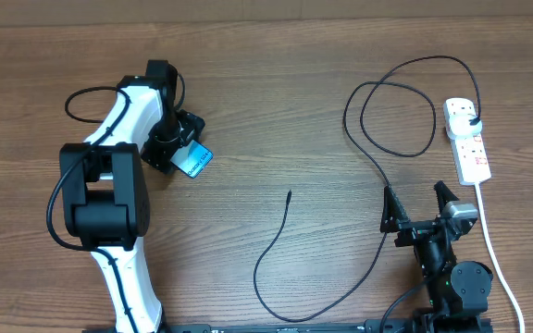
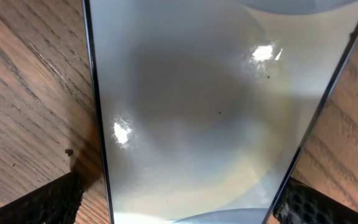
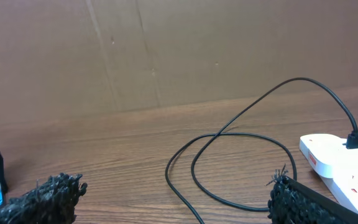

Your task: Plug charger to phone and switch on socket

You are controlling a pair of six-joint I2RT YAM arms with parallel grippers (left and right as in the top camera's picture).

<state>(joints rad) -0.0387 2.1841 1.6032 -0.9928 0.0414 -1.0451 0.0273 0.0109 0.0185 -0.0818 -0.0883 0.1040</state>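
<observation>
The phone (image 2: 204,112) is filling nearly the whole left wrist view, its glossy screen catching pale glare, with one black ribbed finger (image 2: 42,202) of the left gripper (image 1: 176,146) sitting at each long edge. The fingers are straddling the phone, wide open and not pressing on it. From overhead, the phone is showing as a bright blue rectangle on the left part of the wooden tabletop (image 1: 276,83), partly under the gripper.

The right gripper (image 1: 417,205) is hovering at the right side with its fingers spread wide and nothing between them. The charger (image 1: 255,277) is lying loose on the tabletop: its small connector tip (image 1: 289,193) is resting near the middle, well apart from the phone, and the thin black cable is curling back, passing just beside the right gripper and looping toward the socket (image 1: 467,141). Its black plug (image 3: 353,140) is sitting in a white adapter on the end of that white power strip.
</observation>
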